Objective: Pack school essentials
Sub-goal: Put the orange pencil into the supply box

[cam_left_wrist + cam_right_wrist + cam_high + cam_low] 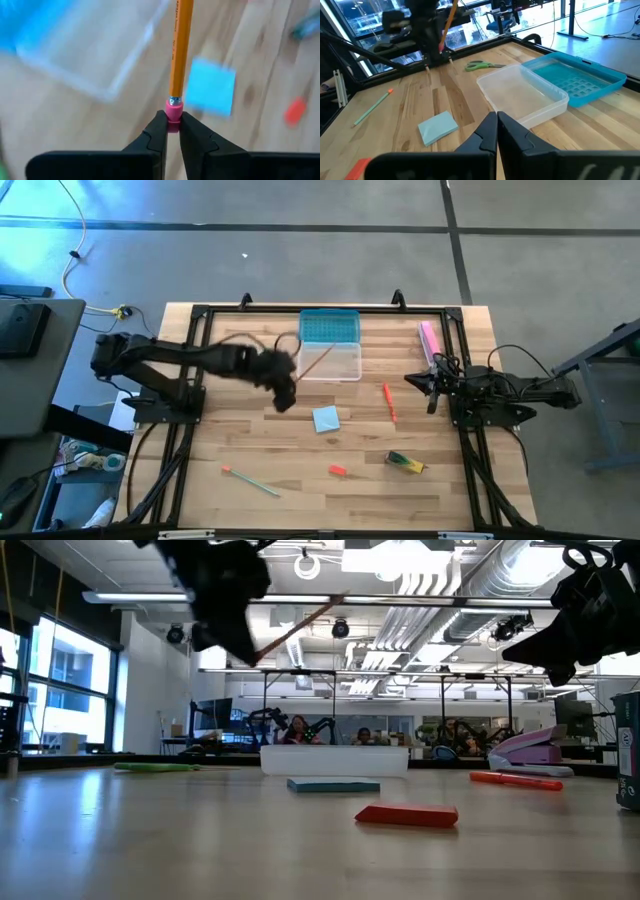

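Orange pencil held by its eraser tip above the clear plastic box

The left gripper [171, 131] is pinched shut on the pink eraser of the orange pencil [179, 50], raised over the table beside the clear plastic box [330, 360]; so thin a hold could let it swivel or slip and miss the box. The right gripper [496, 131] waits closed. The pencil's tip runs out of the wrist view
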Available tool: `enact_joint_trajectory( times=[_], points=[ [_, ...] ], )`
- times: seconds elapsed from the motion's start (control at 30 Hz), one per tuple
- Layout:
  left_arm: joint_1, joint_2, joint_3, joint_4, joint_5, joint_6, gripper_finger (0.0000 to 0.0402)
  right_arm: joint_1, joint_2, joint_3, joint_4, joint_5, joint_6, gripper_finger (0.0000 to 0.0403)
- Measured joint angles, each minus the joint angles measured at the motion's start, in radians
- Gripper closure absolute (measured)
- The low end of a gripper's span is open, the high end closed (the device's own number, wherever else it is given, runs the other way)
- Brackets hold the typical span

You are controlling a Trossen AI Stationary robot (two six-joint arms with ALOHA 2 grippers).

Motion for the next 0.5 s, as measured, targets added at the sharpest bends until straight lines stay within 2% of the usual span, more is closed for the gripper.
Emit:
enact_joint_trajectory(
  times=[0.23,0.5],
  points=[
    [0.185,0.126,0.131,0.043,0.113,0.085,0.0373,0.000,0.000,0.000,0.000,0.000,0.000,0.0402],
    [0.236,0.313,0.202,0.013,0.275,0.080,0.0372,0.000,0.000,0.000,0.000,0.000,0.000,0.0402]
  ],
)
